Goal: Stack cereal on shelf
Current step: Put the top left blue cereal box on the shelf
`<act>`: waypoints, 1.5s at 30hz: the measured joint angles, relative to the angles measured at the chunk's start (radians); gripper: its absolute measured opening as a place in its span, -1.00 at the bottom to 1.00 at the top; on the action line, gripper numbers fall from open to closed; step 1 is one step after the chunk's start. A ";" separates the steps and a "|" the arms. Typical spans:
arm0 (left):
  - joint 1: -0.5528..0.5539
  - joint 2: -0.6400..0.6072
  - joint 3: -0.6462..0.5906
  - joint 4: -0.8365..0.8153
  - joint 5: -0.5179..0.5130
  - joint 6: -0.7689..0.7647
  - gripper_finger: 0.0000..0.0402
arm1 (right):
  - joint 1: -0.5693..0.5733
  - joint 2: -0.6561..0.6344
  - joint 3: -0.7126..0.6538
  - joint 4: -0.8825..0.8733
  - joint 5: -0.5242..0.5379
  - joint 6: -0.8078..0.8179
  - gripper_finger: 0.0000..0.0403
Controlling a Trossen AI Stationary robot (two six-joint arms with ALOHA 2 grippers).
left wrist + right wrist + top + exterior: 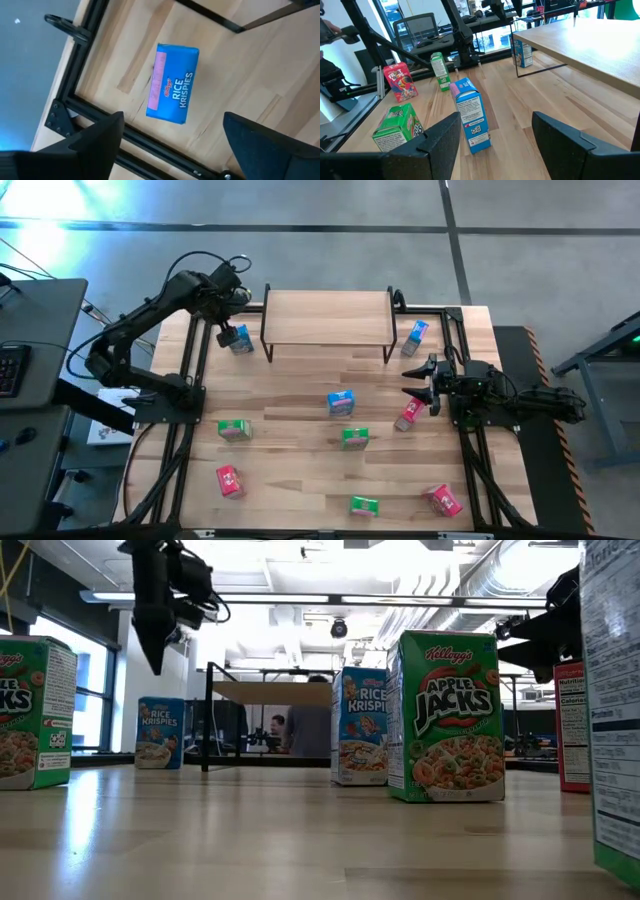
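Observation:
The shelf (328, 318), a light wooden top on black legs, stands at the table's far middle. A blue Rice Krispies box (241, 339) (172, 84) stands upright on the table by the shelf's left legs. My left gripper (227, 330) (172, 140) hangs open above it, pointing down, and is clear of it in the low view (155, 640). My right gripper (412, 382) (495, 145) is open and level near the right edge, facing left toward the middle blue box (340, 402) (472, 120). It touches nothing.
Another blue box (415, 335) stands right of the shelf and a red one (408, 413) sits close to my right gripper. Green boxes (235, 428) (354, 438) (364, 505) and red boxes (228, 480) (442, 500) are scattered over the near half. A black frame rail (70, 95) runs beside the left box.

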 joint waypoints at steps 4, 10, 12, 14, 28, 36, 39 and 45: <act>0.012 0.037 0.000 0.015 0.002 0.022 0.78 | 0.000 0.000 0.000 0.000 0.000 0.000 0.18; 0.025 0.091 0.000 0.043 0.002 0.060 0.92 | 0.000 0.000 0.000 0.000 0.000 0.000 0.18; 0.025 0.110 0.000 0.044 0.002 0.071 0.96 | 0.000 0.000 0.000 0.000 0.000 0.000 0.18; 0.025 0.133 0.000 0.047 0.002 0.079 0.98 | 0.000 0.000 0.000 0.000 0.000 0.000 0.18; 0.032 0.224 0.000 0.074 0.005 0.072 0.99 | 0.000 0.000 0.000 0.000 0.000 0.000 0.18; 0.047 0.254 0.000 0.069 0.064 0.065 0.81 | 0.000 0.000 0.000 0.000 0.000 0.000 0.18; 0.052 0.256 0.000 0.059 0.088 0.054 0.66 | 0.000 0.000 0.000 0.000 0.000 0.000 0.18; 0.051 0.256 0.000 0.044 0.106 0.069 0.36 | 0.000 0.000 0.000 0.000 0.000 0.000 0.18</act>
